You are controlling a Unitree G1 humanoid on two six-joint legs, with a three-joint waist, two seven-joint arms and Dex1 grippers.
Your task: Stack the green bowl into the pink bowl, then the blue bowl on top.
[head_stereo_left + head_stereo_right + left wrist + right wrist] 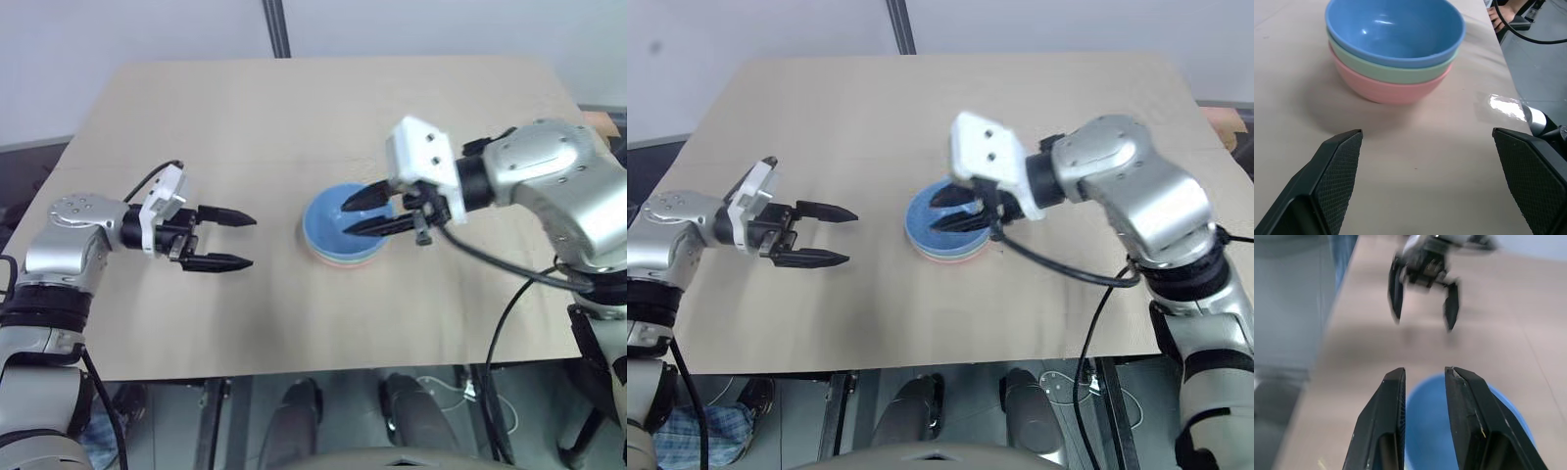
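Blue bowl (1395,30) sits nested in green bowl (1393,69) and pink bowl (1388,90), mid-table; stiff, glossy, likely slippery, best pinched at rim. Right gripper (377,211) narrowly parted, empty; left gripper (227,240) wide

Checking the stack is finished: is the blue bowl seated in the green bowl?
Yes. The blue bowl sits upright, nested in the green bowl, which sits in the pink bowl.

Blue bowl (338,227) stacked on pink bowl (345,262); right end effector (375,213) above, apparently parted

Silver arms (558,171), white wrist housings, black cables (looping loosely).
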